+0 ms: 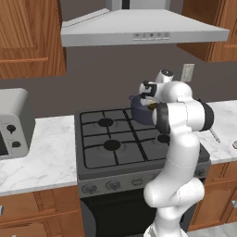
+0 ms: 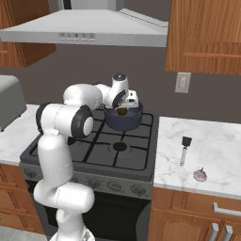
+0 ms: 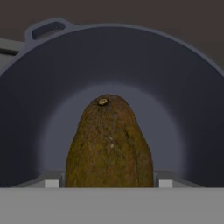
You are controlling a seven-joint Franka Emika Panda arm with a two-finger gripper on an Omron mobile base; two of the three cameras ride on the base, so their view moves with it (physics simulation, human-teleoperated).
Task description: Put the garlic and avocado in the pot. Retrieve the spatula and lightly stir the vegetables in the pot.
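While the robot's own white arm blocks much of the stove (image 1: 115,139) in the left base view, the claw (image 2: 123,111) is seen from the right base view poised over the mouth of the pot (image 2: 126,120), an olive-brown avocado (image 2: 122,111) caught between its fingers. The hand view looks straight into the pot (image 3: 39,109), where the avocado (image 3: 109,144) stands stem end away from the camera; its lower end is cut off at the bottom of that view, and the fingertips flanking it are barely visible, closed against the fruit. Whether the avocado touches the pot's floor cannot be told. From the left, only part of the pot's (image 1: 139,111) rim and wall shows behind the forearm at the stove's back right burner. To the right of the pot, the spatula (image 2: 184,149) lies on the marble tabletop (image 2: 212,141), black end away from the robot, with a small pinkish rounded piece (image 2: 200,175) just beyond its near tip, too small to identify.
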